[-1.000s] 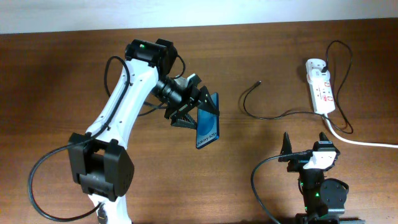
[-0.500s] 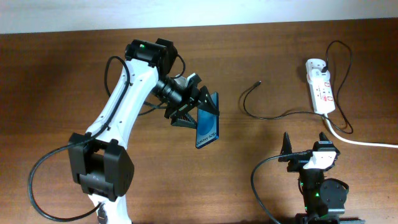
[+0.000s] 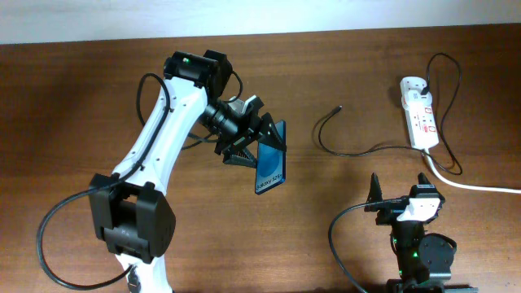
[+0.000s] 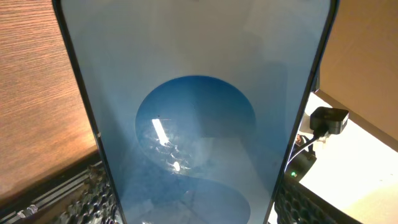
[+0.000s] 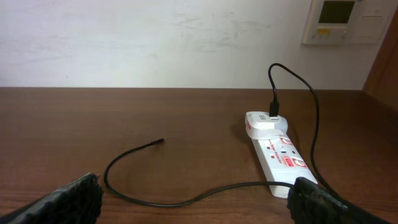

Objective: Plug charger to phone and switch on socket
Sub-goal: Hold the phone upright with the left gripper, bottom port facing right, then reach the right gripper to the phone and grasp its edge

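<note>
My left gripper (image 3: 259,145) is shut on the phone (image 3: 271,163), a slim black-edged smartphone with a blue screen, and holds it tilted above the table's middle. The phone fills the left wrist view (image 4: 199,112), its darker blue oval in the centre. The charger (image 3: 366,148), a thin black cable, runs from the adapter on the socket (image 3: 418,112) across the table to its free plug tip (image 3: 339,107). My right gripper (image 3: 402,198) is open and empty at the front right, pointing at the charger (image 5: 180,199) and socket (image 5: 277,152).
The socket's thick white cord (image 3: 476,185) leaves to the right edge. A beige wall with a thermostat (image 5: 339,18) stands behind the table.
</note>
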Available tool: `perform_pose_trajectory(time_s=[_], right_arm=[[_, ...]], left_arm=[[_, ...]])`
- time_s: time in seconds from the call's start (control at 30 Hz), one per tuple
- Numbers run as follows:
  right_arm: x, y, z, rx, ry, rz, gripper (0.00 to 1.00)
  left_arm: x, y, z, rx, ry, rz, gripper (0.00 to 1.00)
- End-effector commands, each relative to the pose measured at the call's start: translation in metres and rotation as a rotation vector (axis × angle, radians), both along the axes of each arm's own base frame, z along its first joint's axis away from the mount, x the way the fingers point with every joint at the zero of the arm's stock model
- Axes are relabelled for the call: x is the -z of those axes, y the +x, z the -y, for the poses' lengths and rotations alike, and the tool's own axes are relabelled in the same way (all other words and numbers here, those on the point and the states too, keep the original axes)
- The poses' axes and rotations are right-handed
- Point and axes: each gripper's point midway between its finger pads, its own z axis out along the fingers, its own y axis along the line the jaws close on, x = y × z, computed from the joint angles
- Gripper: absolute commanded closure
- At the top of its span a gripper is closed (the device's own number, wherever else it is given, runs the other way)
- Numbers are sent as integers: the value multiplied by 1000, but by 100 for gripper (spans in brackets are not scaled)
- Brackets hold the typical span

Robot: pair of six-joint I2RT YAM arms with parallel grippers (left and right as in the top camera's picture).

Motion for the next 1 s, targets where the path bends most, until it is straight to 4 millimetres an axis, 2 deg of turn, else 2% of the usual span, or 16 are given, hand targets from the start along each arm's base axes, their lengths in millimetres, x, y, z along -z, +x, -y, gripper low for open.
perform_pose_trajectory(time_s=[0.0,0.33,0.6,0.7,0.77,0.83,0.9,0.97], right_arm=[[2,0,-4,-19,-5,-2,1],[2,0,-4,-19,-5,-2,1],[2,0,-4,-19,-5,-2,1],[-9,1,-6,-33,-6,41,1],[-5,-1,-26,-145,43,26,1],[-5,-6,-53,-289,257,-2,1],[-6,-21,-91,-490,644,-122,1],[-7,-41,-119,-649,865,-263,1]], left_arm=[[-21,1,3,9,-57,73,54],[-21,2,4,9,-56,79,54],[-30,0,10,-20,-107,30,54],[-33,0,12,-29,-122,17,54],[-34,4,12,-49,-123,10,54],[-33,14,10,-89,-123,16,54],[-33,28,6,-133,-128,34,54],[-34,42,0,-171,-137,60,54]])
